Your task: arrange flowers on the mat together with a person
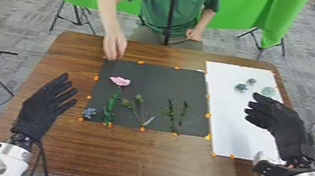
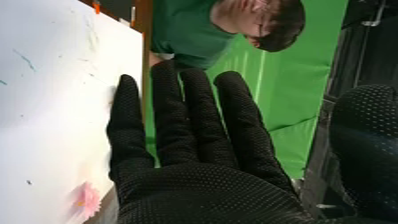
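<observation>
Table: brown wood, center of the frame [image 1: 117, 156].
Person: green shirt [image 1: 153, 4], top center, at the table's far edge. One arm runs down to the person's hand [image 1: 114, 46], at the mat's upper left corner, fingers angled down; can't tell if they pinch anything.
Black mat [image 1: 150, 79]: middle of the frame, flat on the table.
White sheet [image 1: 235, 118]: right of the mat, running up and down the frame.
Left hand [image 1: 40, 109]: lower left, beside the mat; fingers straight, slightly apart, nothing in them.
Right hand [image 1: 282, 120]: right side, by the sheet's right edge; fingers straight. Right wrist view: fingers slightly spread, thumb well apart, hand empty.
Green sprigs [image 1: 177, 116]: mat's lower right.
Leafy stems with buds [image 1: 139, 104]: mat's lower middle, stem ends pale.
Pink flower [image 1: 120, 81]: mat's left part, above a green stem [image 1: 110, 109] that runs down to the bottom edge.
Pink bloom [image 2: 87, 201]: right wrist view, on the white surface near the glove.
Pale blue-green flower [image 1: 268, 91]: sheet's upper right.
Dark blue flowers [image 1: 241, 87]: two, sheet's upper part, close together.
Small blue flower [image 1: 89, 112]: mat's lower left corner.
Orange tabs [image 1: 141, 129]: around the mat's edges.
</observation>
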`<state>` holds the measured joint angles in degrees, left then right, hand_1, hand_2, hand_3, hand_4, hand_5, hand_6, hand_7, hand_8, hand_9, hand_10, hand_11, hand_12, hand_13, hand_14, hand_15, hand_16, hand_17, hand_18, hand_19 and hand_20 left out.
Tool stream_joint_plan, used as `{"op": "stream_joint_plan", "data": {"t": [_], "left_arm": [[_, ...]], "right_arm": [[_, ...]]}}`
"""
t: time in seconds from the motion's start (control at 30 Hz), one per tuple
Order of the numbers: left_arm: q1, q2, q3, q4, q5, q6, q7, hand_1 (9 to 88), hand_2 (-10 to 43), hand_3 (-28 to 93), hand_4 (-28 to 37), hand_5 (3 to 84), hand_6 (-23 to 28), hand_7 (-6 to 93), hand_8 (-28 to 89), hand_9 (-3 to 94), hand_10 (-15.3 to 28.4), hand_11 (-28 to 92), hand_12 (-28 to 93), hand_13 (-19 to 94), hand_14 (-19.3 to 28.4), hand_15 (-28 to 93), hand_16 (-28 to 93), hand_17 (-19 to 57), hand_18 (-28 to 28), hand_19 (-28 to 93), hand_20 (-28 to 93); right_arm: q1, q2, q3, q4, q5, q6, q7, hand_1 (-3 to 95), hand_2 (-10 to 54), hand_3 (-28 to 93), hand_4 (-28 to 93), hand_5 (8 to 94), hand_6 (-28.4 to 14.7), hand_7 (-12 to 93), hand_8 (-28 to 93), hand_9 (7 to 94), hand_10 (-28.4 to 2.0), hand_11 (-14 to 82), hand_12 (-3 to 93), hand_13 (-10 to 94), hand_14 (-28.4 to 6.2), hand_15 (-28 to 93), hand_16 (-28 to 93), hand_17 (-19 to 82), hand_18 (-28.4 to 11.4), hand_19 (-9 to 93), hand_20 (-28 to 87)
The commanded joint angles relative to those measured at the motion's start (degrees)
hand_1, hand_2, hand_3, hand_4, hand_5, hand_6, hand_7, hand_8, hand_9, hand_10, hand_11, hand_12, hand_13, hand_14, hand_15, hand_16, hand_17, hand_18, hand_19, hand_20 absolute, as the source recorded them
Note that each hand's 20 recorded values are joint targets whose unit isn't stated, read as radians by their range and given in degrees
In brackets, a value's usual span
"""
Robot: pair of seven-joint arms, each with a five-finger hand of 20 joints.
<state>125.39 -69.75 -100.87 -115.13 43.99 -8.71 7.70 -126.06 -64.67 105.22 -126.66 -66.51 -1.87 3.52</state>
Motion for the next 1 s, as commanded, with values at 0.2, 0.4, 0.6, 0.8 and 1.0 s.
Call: {"op": "stream_joint_plan", "data": {"t": [0.2,0.4,0.6,0.8,1.0], "left_arm": [[0.0,-0.66,0.18,0.12,0.58,-0.7,-0.61,26.2,-5.1,68,-26.4,30.1,3.6,14.1,-9,22.3,10.6,15,16,19,11.7,19,5,-9.7,20.3,39,8],[2.3,-1.2,-0.16,-0.43,0.03,0.53,-0.59,26.1,-5.1,68,-26.3,30.0,3.5,14.2,-9,22.3,10.5,15,16,19,11.7,19,5,-9.8,20.3,39,8],[1.2,-0.47,0.22,-0.37,-0.05,0.66,-0.07,26.3,-5.3,68,-26.2,30.0,3.5,14.1,-9,22.4,10.6,15,16,19,11.7,19,5,-9.7,20.3,39,8],[2.2,-0.64,0.41,-0.73,-0.29,1.38,0.1,26.3,-5.3,68,-26.3,30.0,3.5,14.1,-9,22.3,10.5,15,16,20,11.7,19,5,-9.7,20.3,39,8],[1.7,0.2,0.11,-0.61,-0.26,1.37,0.56,26.3,-5.3,68,-26.3,30.0,3.5,14.2,-9,22.4,10.6,15,16,20,11.7,19,5,-9.7,20.3,39,8]], "right_arm": [[3.4,0.8,-4.2,1.6,-1.5,2.0,-0.3,15.9,4.1,84,-26,42.2,-6.6,16,-10,42.3,-15.7,16.6,20.8,38,-13.6,29,22,9,-21.9,46,26],[9.5,7.3,-6.8,4.8,-12.5,6.5,-2.8,20.6,-0.7,84,-26,44.3,-5.5,19,-12,45.5,-14.7,19.2,20.0,45,-13.0,32,20,11,-21.2,49,26],[17.1,16.6,-8.1,10.5,-28.6,9.6,-5.2,24.4,-3.4,84,-27,44.1,-4.3,22,-13,44.7,-13.3,20.2,19.8,43,-11.0,33,19,12,-20.8,49,26],[20.5,23.5,-10.9,18.3,-48.7,19.0,-2.6,29.2,-9.3,84,-28,49.7,-0.1,31,-18,51.5,-11.4,23.6,19.5,48,-8.1,36,19,12,-20.0,48,25],[19.2,25.2,-6.8,20.6,-60.6,8.7,0.6,29.9,-9.5,85,-28,45.8,-0.2,32,-19,46.3,-10.8,23.0,19.2,43,-7.3,32,17,14,-17.9,49,25]]}}
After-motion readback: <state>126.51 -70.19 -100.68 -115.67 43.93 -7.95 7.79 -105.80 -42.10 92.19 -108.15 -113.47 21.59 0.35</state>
